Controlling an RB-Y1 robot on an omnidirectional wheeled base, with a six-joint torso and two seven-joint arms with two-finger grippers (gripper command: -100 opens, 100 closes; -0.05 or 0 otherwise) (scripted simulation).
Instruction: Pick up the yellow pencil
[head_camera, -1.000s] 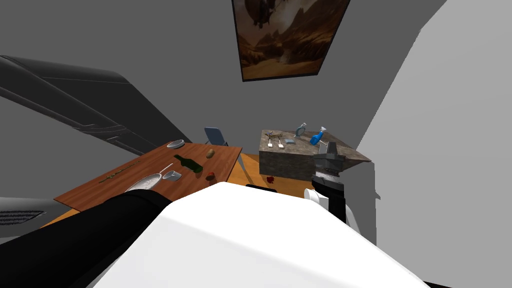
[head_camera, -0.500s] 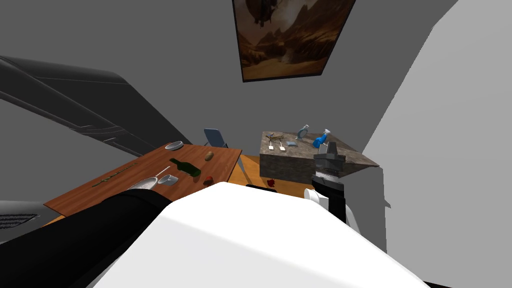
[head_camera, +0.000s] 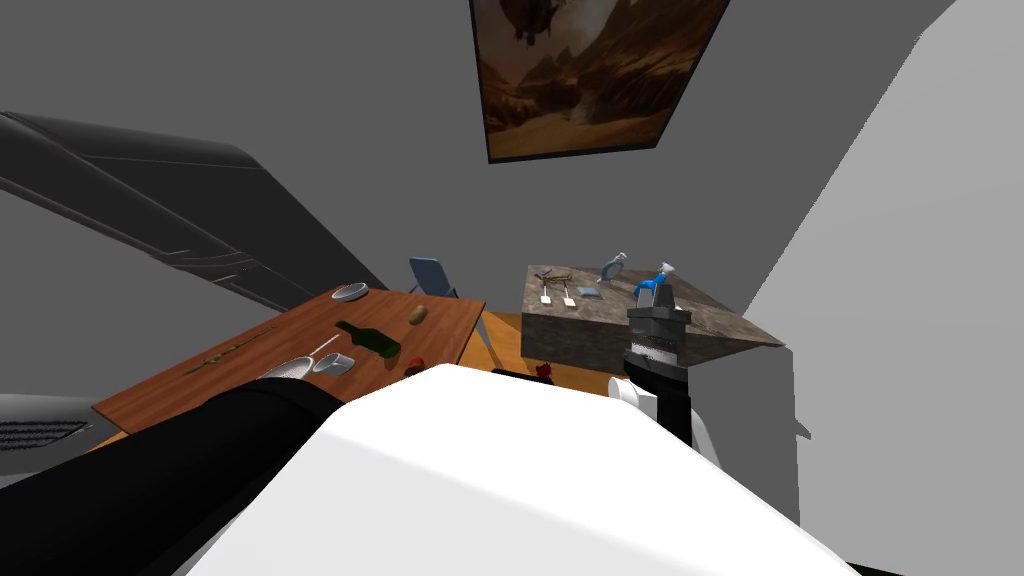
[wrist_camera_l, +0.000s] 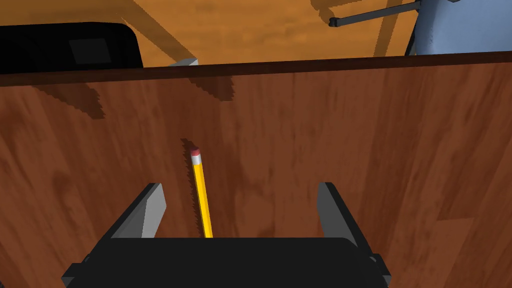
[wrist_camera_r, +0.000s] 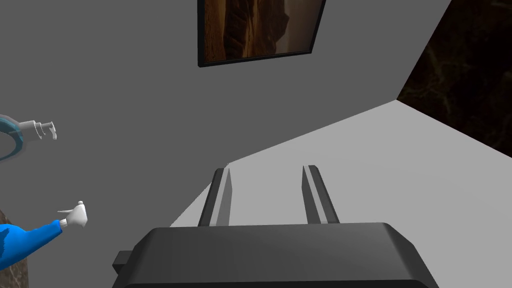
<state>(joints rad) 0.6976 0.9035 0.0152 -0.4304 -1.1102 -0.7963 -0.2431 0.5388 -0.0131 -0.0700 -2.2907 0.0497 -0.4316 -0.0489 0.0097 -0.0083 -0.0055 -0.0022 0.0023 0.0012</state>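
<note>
Slim yellow pencil (wrist_camera_l: 200, 195) with a silver metal band and a small pink-red eraser at one end. It lies flat on the reddish-brown wooden desk (wrist_camera_l: 375, 150), with a thin dark shadow right beside it. It sits between the two light grey fingers of the left gripper (wrist_camera_l: 240, 186), nearer one finger than the other and touching neither. Fingers spread wide, nothing pinched. The eraser end points away from the gripper toward the desk's far edge, well short of it.

Hidden: the pencil's other end runs behind the gripper's dark body, so the tip can't be told. Past the desk edge there is orange wooden floor (wrist_camera_l: 250, 25). A blue-grey chair (wrist_camera_l: 465, 25) is cut off by the frame. A black boxy thing (wrist_camera_l: 70, 47) is also cut off; can't tell what it is.

In the head view this desk is left of centre. It carries a dark green bottle (head_camera: 370, 338) on its side, a grey bowl (head_camera: 349, 292) and a long thin greenish stick (head_camera: 235, 348). The metal ware near them is too small to name. The left arm's dark sleeve (head_camera: 150, 470) covers the desk's near corner, lower left.

Right gripper (head_camera: 660, 293), right of centre, is in front of a mottled grey stone desk (head_camera: 570, 330). Its fingers are parted and empty. A blue spray bottle (head_camera: 647, 291) stands just behind it, partly covered. The other bits on the stone top are too small to make out.
</note>
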